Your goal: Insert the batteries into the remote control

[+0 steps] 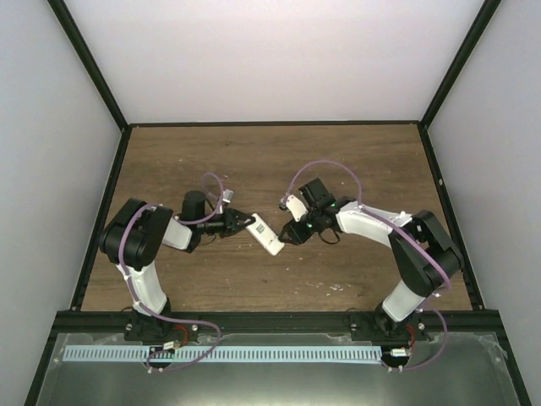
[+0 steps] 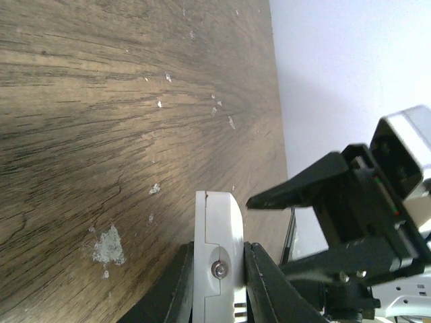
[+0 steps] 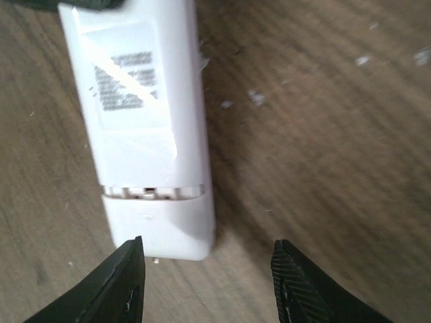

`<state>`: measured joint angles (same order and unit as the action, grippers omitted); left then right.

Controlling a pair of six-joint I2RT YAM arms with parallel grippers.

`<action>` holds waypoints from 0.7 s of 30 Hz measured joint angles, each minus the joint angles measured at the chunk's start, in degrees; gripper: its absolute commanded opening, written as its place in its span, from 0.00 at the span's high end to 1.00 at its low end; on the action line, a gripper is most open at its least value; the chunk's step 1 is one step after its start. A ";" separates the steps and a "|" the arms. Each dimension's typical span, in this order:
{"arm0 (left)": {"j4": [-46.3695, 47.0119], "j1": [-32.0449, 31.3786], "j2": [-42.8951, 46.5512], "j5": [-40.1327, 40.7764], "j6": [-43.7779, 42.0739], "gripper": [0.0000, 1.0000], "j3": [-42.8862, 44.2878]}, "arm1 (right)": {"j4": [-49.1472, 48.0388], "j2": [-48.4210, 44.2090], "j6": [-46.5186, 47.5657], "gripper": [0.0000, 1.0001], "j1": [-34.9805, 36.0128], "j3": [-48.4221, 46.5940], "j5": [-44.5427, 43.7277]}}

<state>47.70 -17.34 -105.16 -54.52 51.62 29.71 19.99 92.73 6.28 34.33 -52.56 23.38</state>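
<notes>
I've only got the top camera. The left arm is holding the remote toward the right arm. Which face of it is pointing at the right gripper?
Observer: Its back. The right wrist view shows a printed label on the remote control.
Operator: Is the battery cover on?
Observer: A cover panel sits at the end nearest the right gripper, with a thin gap along its seam.
Operator: Are the right jaws around it?
Observer: No, they stand open with nothing between them. That end lies by one finger, and I cannot tell whether they touch.
</notes>
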 measured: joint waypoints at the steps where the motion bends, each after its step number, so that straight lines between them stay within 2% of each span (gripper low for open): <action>1: -0.11 0.00 0.00 -0.02 0.00 1.00 0.09 | -0.04 0.24 -0.28 0.55 0.68 0.24 0.15; 7: -0.39 0.00 0.00 0.00 -0.02 1.00 0.20 | -0.87 1.84 -2.16 0.61 4.44 1.53 0.46; 13: -0.44 0.00 0.00 0.00 -0.02 1.00 0.20 | -1.73 2.43 -3.10 0.69 4.79 1.81 0.42; 21: -0.44 0.00 0.00 -0.02 0.00 1.00 0.20 | -2.58 3.41 -3.54 0.72 4.76 1.75 0.46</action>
<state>47.27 -17.34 -105.16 -54.54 51.62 29.91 17.41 96.14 2.74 39.09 -50.81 23.83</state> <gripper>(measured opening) 0.168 0.288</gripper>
